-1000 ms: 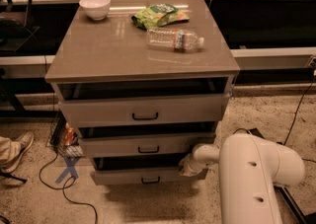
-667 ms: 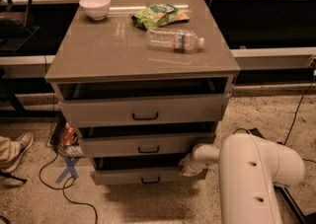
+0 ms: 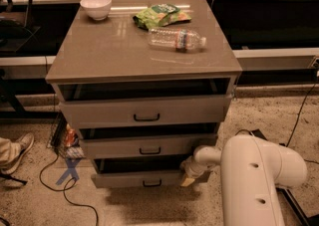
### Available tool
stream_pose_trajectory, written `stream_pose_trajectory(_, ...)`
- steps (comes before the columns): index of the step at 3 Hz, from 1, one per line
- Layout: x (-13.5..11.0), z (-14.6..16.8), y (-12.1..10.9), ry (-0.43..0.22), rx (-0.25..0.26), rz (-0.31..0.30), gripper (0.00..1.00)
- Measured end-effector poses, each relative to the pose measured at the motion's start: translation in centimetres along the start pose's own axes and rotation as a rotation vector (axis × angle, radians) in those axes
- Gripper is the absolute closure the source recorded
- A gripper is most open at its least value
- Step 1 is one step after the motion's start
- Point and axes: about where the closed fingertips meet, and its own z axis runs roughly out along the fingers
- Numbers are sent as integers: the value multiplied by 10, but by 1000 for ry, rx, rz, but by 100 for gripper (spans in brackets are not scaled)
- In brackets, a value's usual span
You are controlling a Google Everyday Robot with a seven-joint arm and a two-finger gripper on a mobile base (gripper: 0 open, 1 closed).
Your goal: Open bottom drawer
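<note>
Little has visibly shifted since a second ago. Gripper [image 3: 191, 172]: at right end of bottom drawer [image 3: 124, 179] front, seemingly to pull it outward; closure cannot be told.

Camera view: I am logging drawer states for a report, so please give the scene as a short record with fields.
cabinet: grey, three drawers
top drawer: partly pulled out
middle drawer: partly pulled out
bottom drawer: partly pulled out, dark gap above its front
gripper: at the right end of the bottom drawer's front, near the floor
on top: white bowl at back left, green bag, water bottle lying on its side
</note>
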Motion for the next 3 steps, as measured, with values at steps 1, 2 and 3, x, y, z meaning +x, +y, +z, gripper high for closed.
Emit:
stream_pose_trajectory(1,0,1,2,-1,-3,0,0)
stream_pose_trajectory(2,0,1,2,-1,-3,0,0)
stream_pose_trajectory(3,2,7,3,-5,-24,6,0)
